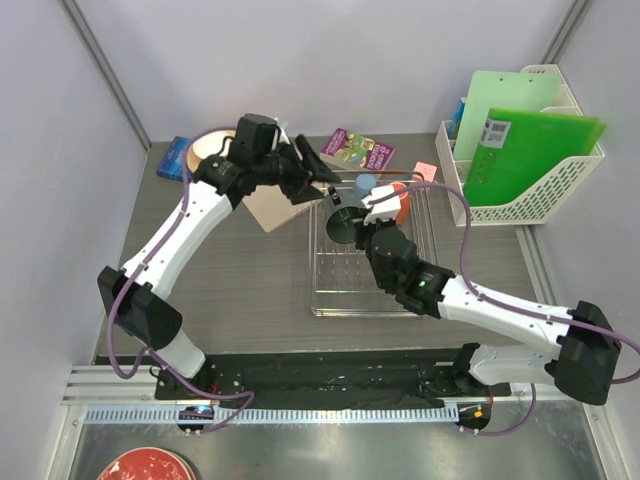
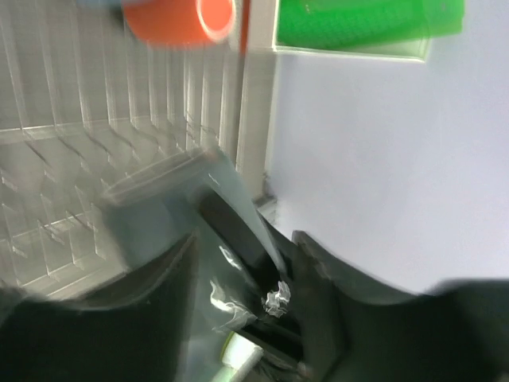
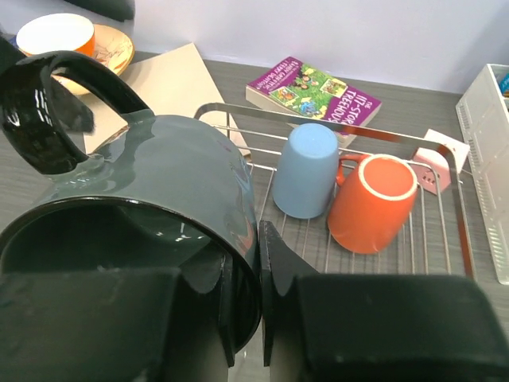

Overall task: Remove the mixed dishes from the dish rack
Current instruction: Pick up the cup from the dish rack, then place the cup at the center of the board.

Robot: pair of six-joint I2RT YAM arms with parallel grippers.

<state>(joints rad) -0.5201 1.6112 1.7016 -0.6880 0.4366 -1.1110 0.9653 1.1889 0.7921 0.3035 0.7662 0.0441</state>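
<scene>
Right gripper (image 3: 242, 318) pinching the grey mug (image 3: 151, 199) by its rim over the wire rack (image 1: 322, 290), left gripper (image 1: 318, 172) hovering close, spread uncertain, so collision could knock it loose; blue cup (image 3: 307, 169), orange cup (image 3: 372, 202) remain racked on dark wood-grain table (image 1: 240, 290), pale walls beyond.

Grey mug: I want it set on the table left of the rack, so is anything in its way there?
Nothing visible blocks it: the table left of the dish rack's near end shows bare. The right gripper holds the grey mug.
</scene>
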